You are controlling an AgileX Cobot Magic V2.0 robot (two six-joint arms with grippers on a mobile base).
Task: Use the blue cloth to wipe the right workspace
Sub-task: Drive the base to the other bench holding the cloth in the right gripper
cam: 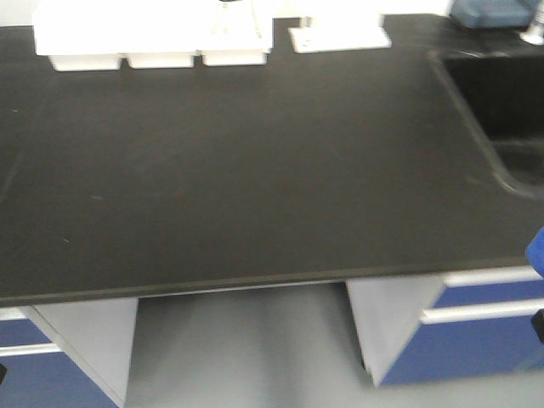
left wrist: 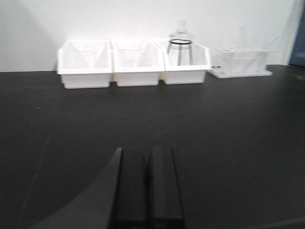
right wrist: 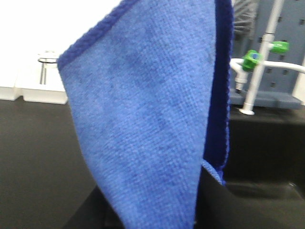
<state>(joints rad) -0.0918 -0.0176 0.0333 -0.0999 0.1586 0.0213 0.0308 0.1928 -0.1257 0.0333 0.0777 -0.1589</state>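
Though the blue cloth (right wrist: 143, 119) blocks most, a tap (right wrist: 251, 62) shows.

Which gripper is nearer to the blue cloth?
Right. The right gripper holds the blue cloth; the left gripper is shut over the black benchtop, no cloth in its view.

Cloth (right wrist: 143, 119) royal blue, darker hem. Benchtop (cam: 238, 170) matte black. Bins (left wrist: 133, 62) white. Tap knobs (right wrist: 251, 59) green. Drawers (cam: 484, 344) blue.
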